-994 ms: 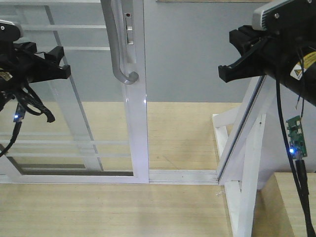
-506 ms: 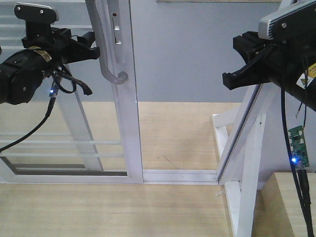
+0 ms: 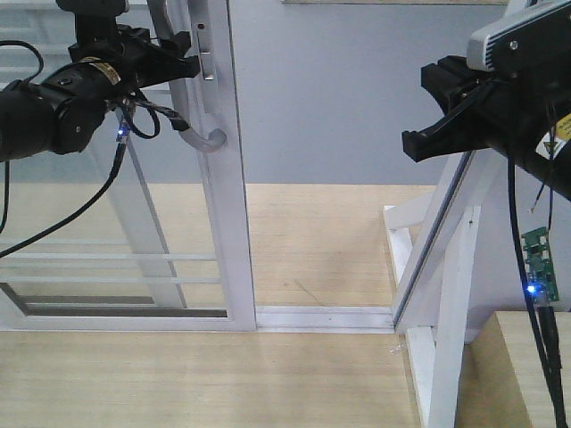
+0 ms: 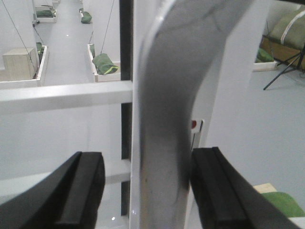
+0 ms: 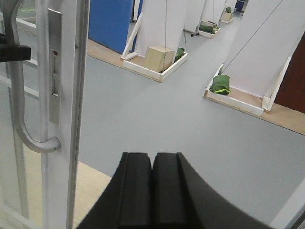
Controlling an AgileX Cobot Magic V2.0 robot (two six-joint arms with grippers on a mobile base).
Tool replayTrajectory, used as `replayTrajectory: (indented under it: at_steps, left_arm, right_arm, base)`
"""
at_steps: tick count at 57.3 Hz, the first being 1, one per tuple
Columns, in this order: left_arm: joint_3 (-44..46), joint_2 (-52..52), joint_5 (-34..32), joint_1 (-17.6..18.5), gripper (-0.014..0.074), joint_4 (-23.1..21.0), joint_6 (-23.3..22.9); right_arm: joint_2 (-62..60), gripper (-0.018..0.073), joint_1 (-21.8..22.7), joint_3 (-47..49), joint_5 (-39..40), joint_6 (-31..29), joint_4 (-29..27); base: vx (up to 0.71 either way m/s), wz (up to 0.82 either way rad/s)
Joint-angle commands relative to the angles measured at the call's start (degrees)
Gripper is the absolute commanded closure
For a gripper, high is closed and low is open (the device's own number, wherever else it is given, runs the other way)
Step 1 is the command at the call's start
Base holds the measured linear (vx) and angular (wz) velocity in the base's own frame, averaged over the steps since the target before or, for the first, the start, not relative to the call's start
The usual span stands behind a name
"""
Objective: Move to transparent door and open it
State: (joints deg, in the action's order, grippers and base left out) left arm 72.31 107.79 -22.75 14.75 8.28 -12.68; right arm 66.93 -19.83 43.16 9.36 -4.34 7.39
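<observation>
The transparent door (image 3: 223,223), barred glass in a white frame, stands at the left. Its curved grey handle (image 3: 201,134) runs down the stile. My left gripper (image 3: 183,53) is open around the upper handle. In the left wrist view the handle (image 4: 162,143) stands between the fingers of the left gripper (image 4: 147,160); the right pad (image 4: 209,186) touches it and the left pad (image 4: 83,186) stands off. My right gripper (image 3: 415,134) hangs at the right, away from the door, shut (image 5: 152,162) on nothing. The right wrist view shows the handle (image 5: 19,95) and door stile (image 5: 66,119) at the left.
A white floor track (image 3: 321,316) runs from the door to a slanted white frame brace (image 3: 446,294) at the right. A gap lies between stile and brace, with grey floor beyond. A wooden box (image 3: 526,357) sits at the lower right. Another barred panel (image 3: 143,205) shows through the glass.
My left gripper moved right from beside the glass onto the handle. The door's stile and handle have shifted left. The right gripper shifted slightly right at first, then held still.
</observation>
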Motion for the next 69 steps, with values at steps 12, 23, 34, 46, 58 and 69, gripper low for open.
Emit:
replayTrajectory:
  at_steps: [12, 23, 34, 46, 58, 69]
  left_arm:
    - [5.8, -0.7, -2.9, 0.3, 0.0204, -0.3, -1.4]
    - [5.8, -2.2, -0.4, 0.3, 0.0452, -0.3, -1.2]
    - [5.8, -6.5, 2.0, -1.1, 0.0604, -0.3, 0.6]
    - [5.8, -10.7, 4.9, -3.9, 0.0602, -0.3, 2.1]
    - [5.8, -13.3, 9.6, -6.2, 0.0602, -0.3, 2.1]
    - [5.8, -14.6, 12.9, -7.7, 0.0602, -0.3, 2.1]
  right_arm:
    - [-1.5, 0.0567, 0.3, 1.6, 5.1, -0.6, 0.2]
    - [-1.5, 0.0567, 0.3, 1.6, 5.1, -1.0, 0.2]
    - [-1.5, 0.0567, 0.3, 1.6, 5.1, -1.0, 0.2]
    - [-1.5, 0.0567, 0.3, 1.6, 5.1, -1.0, 0.2]
    - [-1.5, 0.0567, 0.3, 1.6, 5.1, -1.0, 0.2]
    - [-1.5, 0.0567, 0.3, 1.6, 5.1, -1.0, 0.2]
  base:
    - [0.00, 0.00]
    - [0.00, 0.00]
    - [0.00, 0.00]
    - [0.00, 0.00]
    - [0.00, 0.00]
    - [0.00, 0.00]
